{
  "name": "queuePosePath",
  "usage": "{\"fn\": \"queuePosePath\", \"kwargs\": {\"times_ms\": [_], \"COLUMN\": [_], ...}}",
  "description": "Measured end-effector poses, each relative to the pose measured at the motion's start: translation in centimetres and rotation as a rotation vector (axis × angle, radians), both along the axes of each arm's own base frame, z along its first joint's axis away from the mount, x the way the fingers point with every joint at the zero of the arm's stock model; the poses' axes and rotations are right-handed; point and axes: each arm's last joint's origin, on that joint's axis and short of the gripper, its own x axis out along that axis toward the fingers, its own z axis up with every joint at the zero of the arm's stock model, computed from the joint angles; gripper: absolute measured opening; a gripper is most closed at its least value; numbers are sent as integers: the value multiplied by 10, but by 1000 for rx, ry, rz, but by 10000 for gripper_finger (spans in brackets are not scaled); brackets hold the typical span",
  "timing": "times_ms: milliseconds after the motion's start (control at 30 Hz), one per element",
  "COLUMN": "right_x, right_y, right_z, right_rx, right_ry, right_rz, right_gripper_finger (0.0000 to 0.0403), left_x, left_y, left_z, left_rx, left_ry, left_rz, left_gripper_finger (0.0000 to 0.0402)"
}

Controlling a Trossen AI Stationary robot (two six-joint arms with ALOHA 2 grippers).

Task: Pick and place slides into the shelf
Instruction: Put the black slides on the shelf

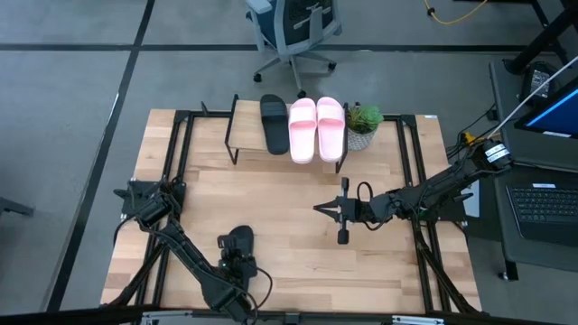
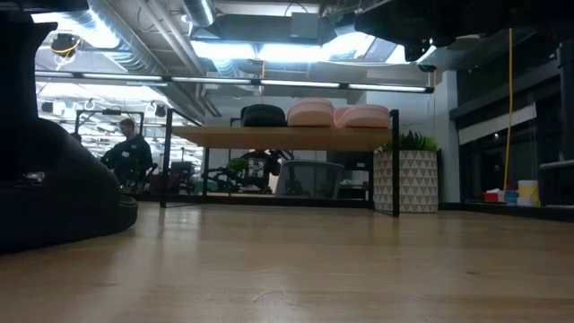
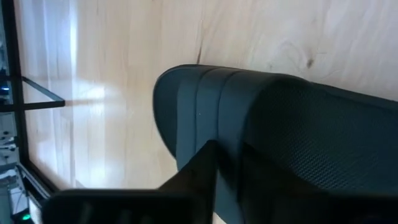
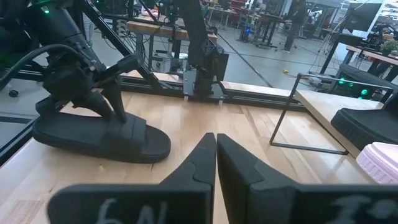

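Left claw down on a black slide at the near-left part of the desk, fingers astride the strap; whether actually clamped or just closing, cannot tell. Same black slide flat on the desk in the high view, left arm over it, sole down, well apart from the shelf. Left wrist view filled by that slide's ribbed strap with bare desk wood behind. Right claw closed, fingers pressed together, nothing between them, hovering above mid-desk, right of centre, pointing toward the left arm. Right claw well apart from the loose slide and from the shelf. Shelf at the far edge of the desk, plank top on thin black legs. On top, side by side: one black slide leftmost, then two pink slides touching each other. Potted plant just beside the shelf's right end, white patterned pot. Office chair on the floor beyond the desk. Person in the room behind, far off in the low view.
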Motion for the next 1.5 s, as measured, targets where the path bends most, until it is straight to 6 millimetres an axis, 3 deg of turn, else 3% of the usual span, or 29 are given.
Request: {"fn": "queuePosePath", "kwargs": {"times_ms": [133,433,633,767,933,1033,1267,1500], "right_x": [0,0,0,0,-1,-1,-1,-1], "right_y": [0,0,0,0,7,8,7,7], "right_z": [0,0,0,0,-2,-1,-2,-2], "right_rx": [0,0,0,10,43,23,28,45], "right_ry": [0,0,0,0,31,23,28,34], "right_rz": [0,0,0,12,233,265,263,259], "right_gripper_finger": [17,17,17,17,17,17,17,17], "left_x": [0,-7,-12,-12,-16,-19,-23,-15], "left_y": [1,3,3,5,13,20,49,86], "left_z": [0,4,17,35,64,82,127,153], "left_rx": [8,67,101,104,115,125,161,282], "left_ry": [4,44,11,-61,-185,-251,-379,-358], "left_rz": [-1,-10,-10,-41,-77,-107,-146,-206], "left_gripper_finger": [9,7,4,3,2,2,2,2]}}
